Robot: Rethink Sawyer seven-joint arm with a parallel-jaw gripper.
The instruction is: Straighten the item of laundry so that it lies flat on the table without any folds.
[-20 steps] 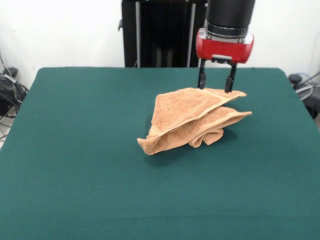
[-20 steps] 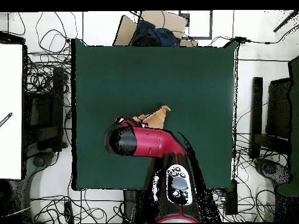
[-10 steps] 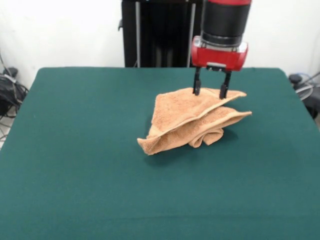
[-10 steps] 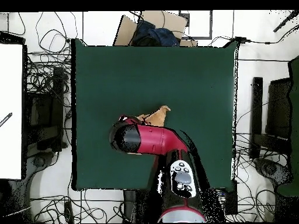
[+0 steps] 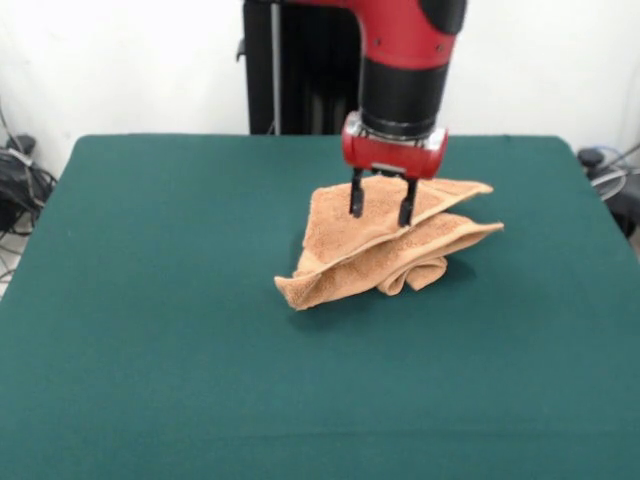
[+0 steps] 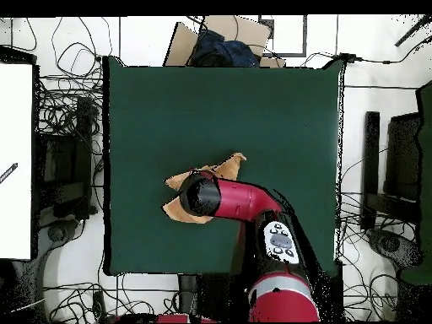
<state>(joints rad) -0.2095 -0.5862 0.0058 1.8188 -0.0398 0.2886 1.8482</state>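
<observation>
Having slid from the towel's far corner to above its middle, the open gripper [image 5: 380,205] hovers empty over the folded orange terry towel [image 5: 385,245] mid-table [image 5: 150,300], apparently preparing a grasp.

Bright, even light; soft shadows; sharp focus

From overhead I can't see the gripper [image 5: 380,204]; the arm [image 6: 232,197] covers it and most of the towel [image 5: 385,245]. Front view cuts the arm at the top edge and the table [image 5: 150,300] at the bottom. Towel's bands and label I can't make out.
</observation>
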